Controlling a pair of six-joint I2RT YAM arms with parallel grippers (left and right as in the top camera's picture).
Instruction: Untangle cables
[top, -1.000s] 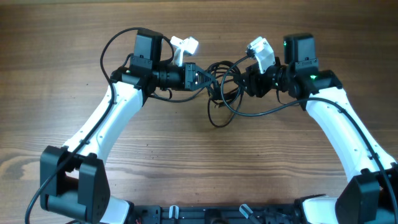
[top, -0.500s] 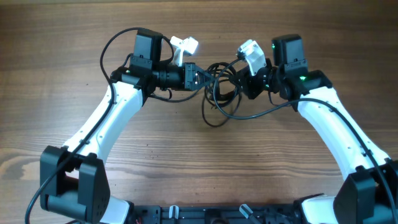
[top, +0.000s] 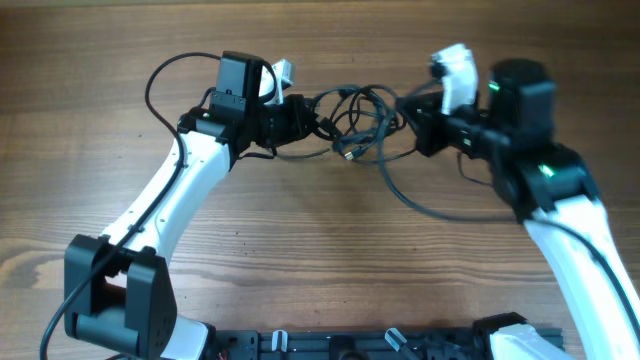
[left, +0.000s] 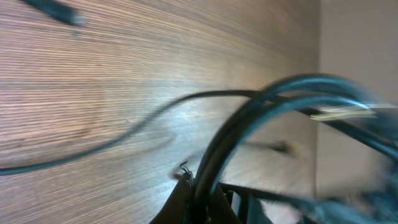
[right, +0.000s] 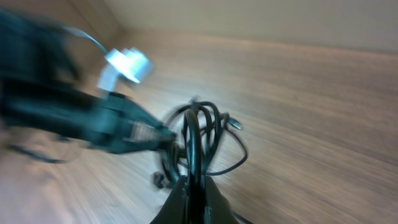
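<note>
- Clenched on the cables (top: 358, 118): left gripper (top: 303, 118) at the tangle's nine o'clock, right gripper (top: 412, 125) at three.
- Loops knotted between them; untangling looks barely begun.

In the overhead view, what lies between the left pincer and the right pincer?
The overhead view shows the tangled black cables between the left pincer and the right pincer. Both pincers are shut on them.

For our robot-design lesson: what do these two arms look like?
Both the left arm and right arm have white shells with black joints and boxy black wrists. A white bracket sits at each wrist, green lights glow on the right, and a black wire loops by the left.
</note>
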